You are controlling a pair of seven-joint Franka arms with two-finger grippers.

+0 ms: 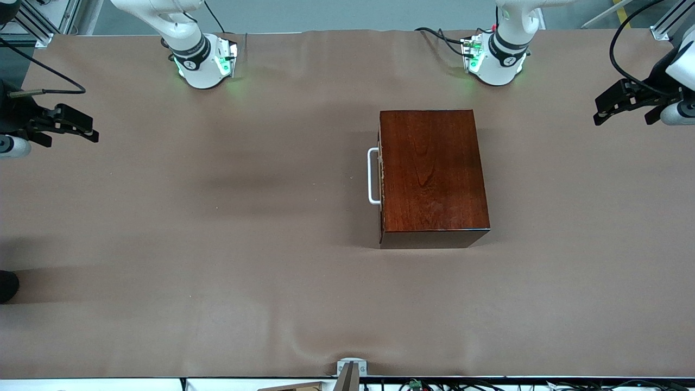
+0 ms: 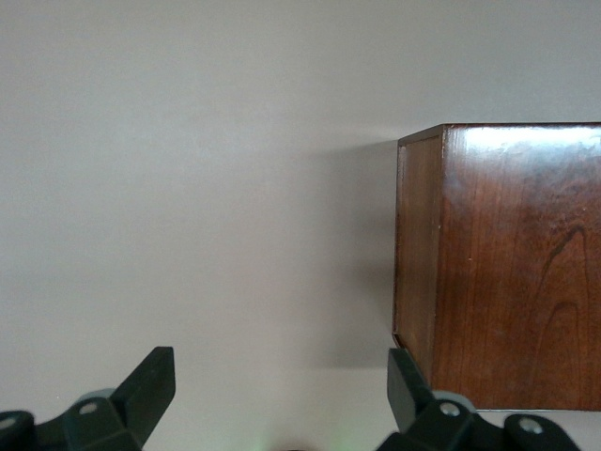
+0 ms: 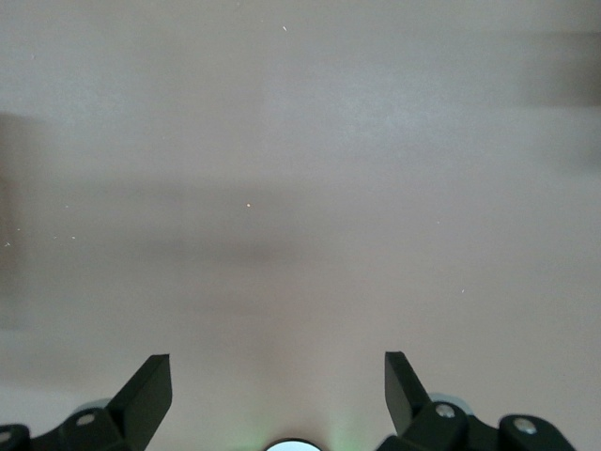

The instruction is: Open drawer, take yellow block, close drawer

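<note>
The dark reddish-brown wooden box stands mid-table, toward the left arm's end. Its drawer is shut, and the white U-shaped handle faces the right arm's end. The yellow block is hidden. My left gripper is open and empty, above the table's left-arm end and apart from the box. In the left wrist view my left gripper has bare cloth between its fingers, with the box off to one side. My right gripper is open and empty above the right-arm end, and the right wrist view shows only cloth.
A brown cloth covers the table. The right arm's base and the left arm's base stand along the edge farthest from the front camera. A small metal bracket and cables sit at the nearest edge.
</note>
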